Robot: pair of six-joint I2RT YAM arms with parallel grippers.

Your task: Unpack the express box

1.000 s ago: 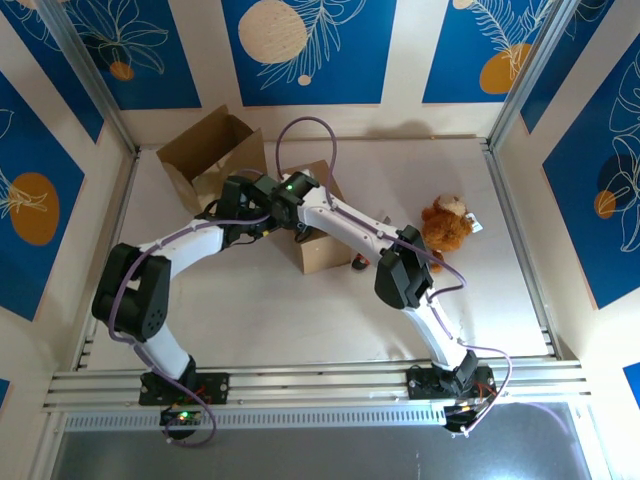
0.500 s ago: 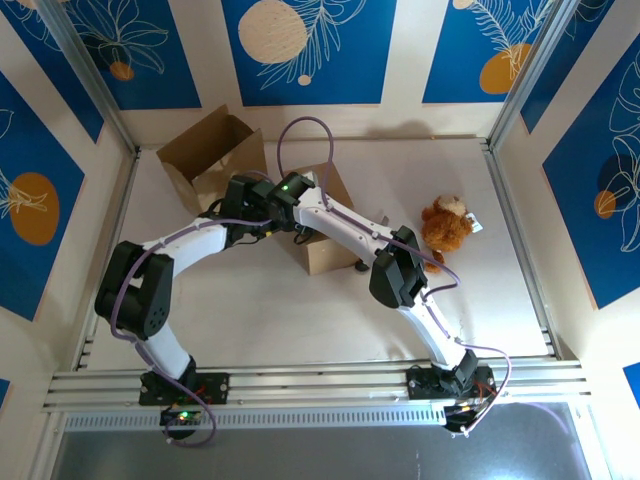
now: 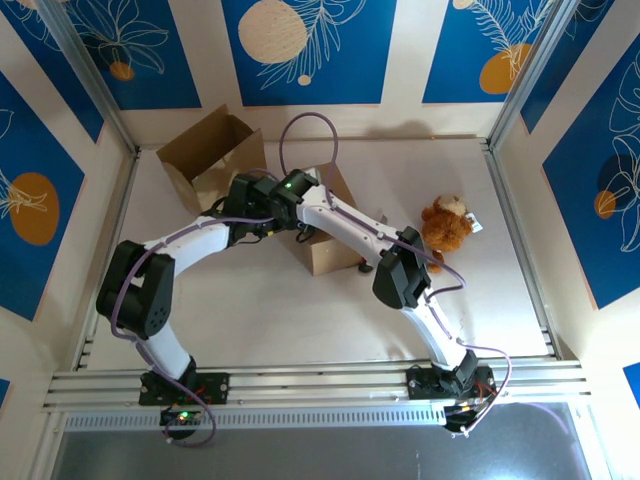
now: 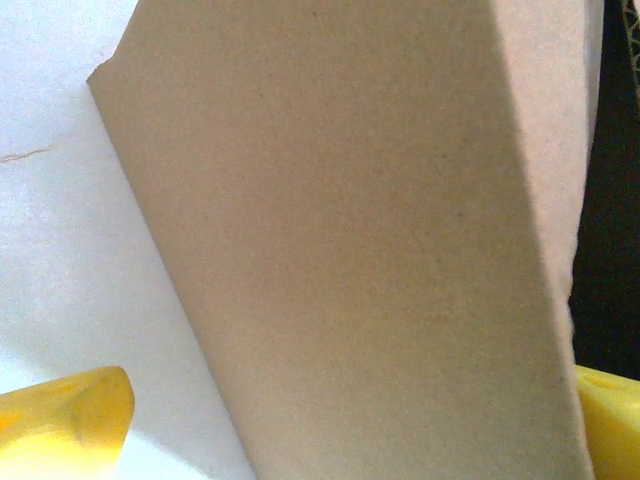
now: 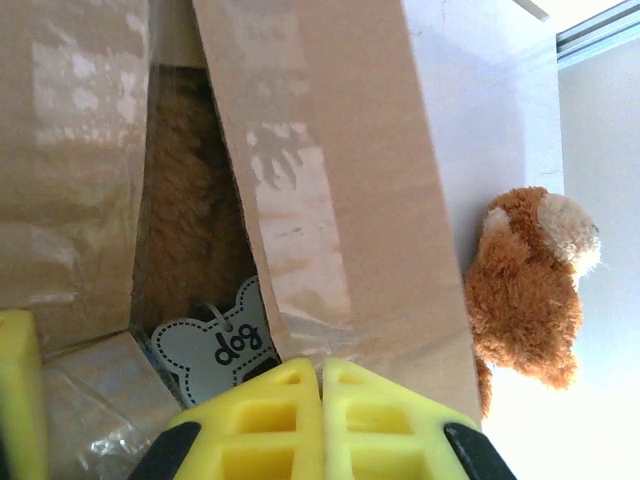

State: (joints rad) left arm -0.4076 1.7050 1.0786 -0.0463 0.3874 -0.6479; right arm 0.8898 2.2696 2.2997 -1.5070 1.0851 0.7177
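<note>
Right gripper [image 5: 321,368] now closed, seemingly empty, over box [image 5: 340,200].

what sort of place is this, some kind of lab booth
Likely a small robot test cell, not a home or warehouse: a white table edged by aluminium rails, walls of blue leaf-print panels, and staged props, a cardboard box and a plush dog.

Bright, even overhead light; soft shadows on the desk [image 3: 290,310]. Left wrist view blurred, cardboard [image 4: 350,250] too close. Right wrist view blown white at lower right, tape [image 5: 290,205] glaring
</note>
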